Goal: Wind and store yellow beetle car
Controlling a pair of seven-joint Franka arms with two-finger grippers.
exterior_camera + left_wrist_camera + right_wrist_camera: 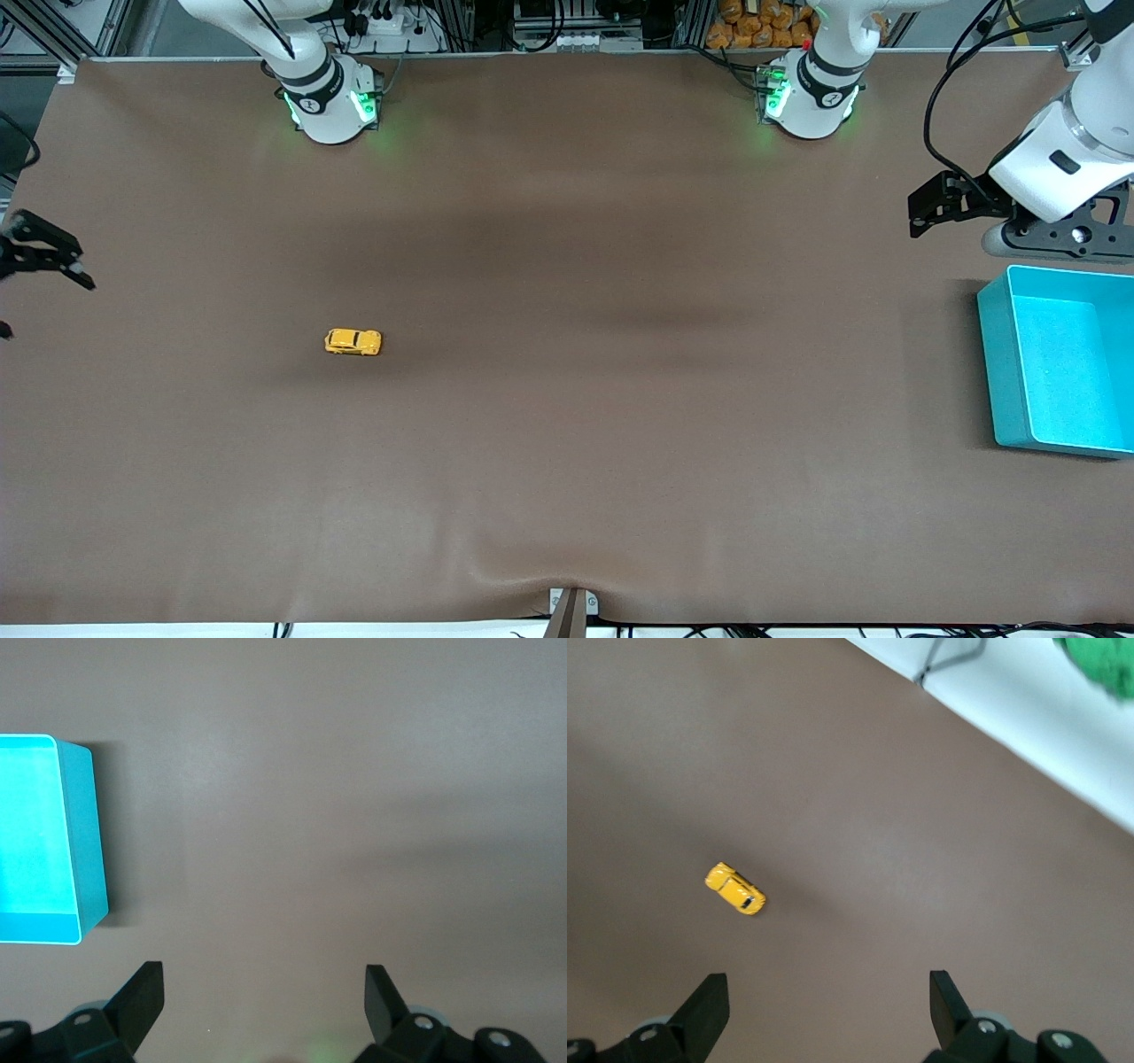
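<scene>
Right now, from the front camera, I see the yellow beetle car [353, 342] sitting alone on the brown table [567, 425], toward the right arm's end, wheels down and nothing touching it. The turquoise bin [1005, 372] sits at the left arm's end, well apart from the car, which I judge is why each arm is where it is: one to fetch, one by the store. The right gripper [44, 257] hangs over the table edge at its own end, and the left gripper [939, 206] hovers over the table just beside the bin; I read the left as waiting, while the right is moving. Through the left wrist camera, the left gripper [264, 997] has its fingers spread wide with nothing between them, the bin's wall [87, 842] in view. Through the right wrist camera, the right gripper [829, 997] is likewise spread and empty, and the car [735, 889] lies below it, untouched, so winding is not yet begun.
</scene>
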